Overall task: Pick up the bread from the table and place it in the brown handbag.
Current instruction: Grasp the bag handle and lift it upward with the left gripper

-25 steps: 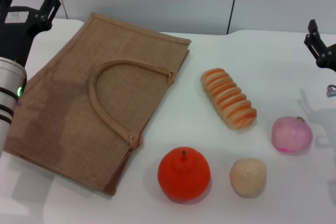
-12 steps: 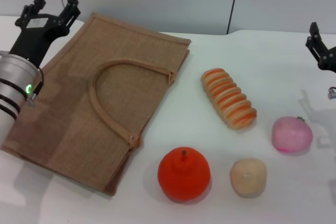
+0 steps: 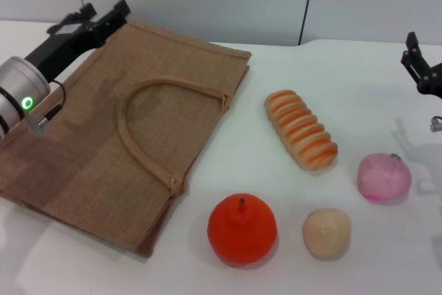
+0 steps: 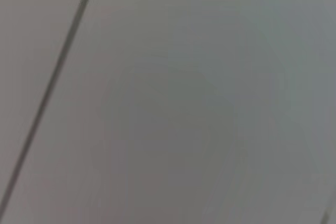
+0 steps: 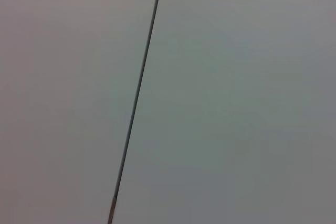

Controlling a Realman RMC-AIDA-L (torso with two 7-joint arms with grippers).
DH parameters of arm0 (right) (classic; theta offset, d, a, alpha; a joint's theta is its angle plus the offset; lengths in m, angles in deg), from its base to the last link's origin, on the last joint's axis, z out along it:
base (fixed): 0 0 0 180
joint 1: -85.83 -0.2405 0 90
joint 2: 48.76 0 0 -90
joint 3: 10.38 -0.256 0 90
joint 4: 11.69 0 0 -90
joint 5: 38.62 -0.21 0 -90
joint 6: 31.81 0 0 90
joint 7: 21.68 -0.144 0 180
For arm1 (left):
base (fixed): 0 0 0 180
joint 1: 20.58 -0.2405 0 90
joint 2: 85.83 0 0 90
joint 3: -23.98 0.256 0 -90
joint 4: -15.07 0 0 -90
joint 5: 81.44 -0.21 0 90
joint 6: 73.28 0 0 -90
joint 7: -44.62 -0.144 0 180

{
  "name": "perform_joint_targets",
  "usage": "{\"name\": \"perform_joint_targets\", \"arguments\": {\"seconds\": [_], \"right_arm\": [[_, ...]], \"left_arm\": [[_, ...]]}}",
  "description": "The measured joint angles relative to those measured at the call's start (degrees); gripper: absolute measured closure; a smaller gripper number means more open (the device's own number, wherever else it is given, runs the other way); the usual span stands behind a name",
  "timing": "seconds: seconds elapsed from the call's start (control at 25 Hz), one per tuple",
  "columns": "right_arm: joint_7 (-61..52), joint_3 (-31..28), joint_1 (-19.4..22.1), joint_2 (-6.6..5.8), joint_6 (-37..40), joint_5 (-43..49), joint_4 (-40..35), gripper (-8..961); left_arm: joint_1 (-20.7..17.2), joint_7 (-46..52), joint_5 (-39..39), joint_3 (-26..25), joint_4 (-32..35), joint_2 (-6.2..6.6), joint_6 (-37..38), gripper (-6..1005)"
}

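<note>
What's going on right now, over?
Left gripper over brown handbag's far corner; right gripper at table edge. Bread untouched on table. Nothing blocking.

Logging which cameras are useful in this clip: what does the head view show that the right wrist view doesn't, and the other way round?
Only the head view shows the work: the bread lying on the table right of the flat brown handbag, an orange fruit, a beige bun, a pink ball, the left tool over the bag's far corner, and the right tool at the right edge. The right wrist view shows nothing extra. Both share a grey wall with a dark seam.
</note>
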Motion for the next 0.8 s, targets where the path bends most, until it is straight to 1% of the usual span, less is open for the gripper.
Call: {"name": "perform_joint_targets", "arguments": {"seconds": [0.16,0.36,0.6,0.8], "right_arm": [[0.0,0.0,0.0,0.00,0.0,0.0,0.0,72],[0.0,0.0,0.0,0.00,0.0,0.0,0.1,73],[0.0,0.0,-0.1,0.00,0.5,0.0,0.5,74],[0.0,0.0,-0.1,0.00,0.5,0.0,0.6,76]], "left_arm": [[2.9,15.3,-11.3,0.0,-8.2,0.00,0.1,139],[4.9,26.9,-20.2,0.0,-14.7,0.00,0.3,139],[7.8,42.2,-33.4,0.1,-24.8,0.00,2.1,140],[10.3,49.9,-41.8,0.1,-31.5,0.05,5.5,140]]}}
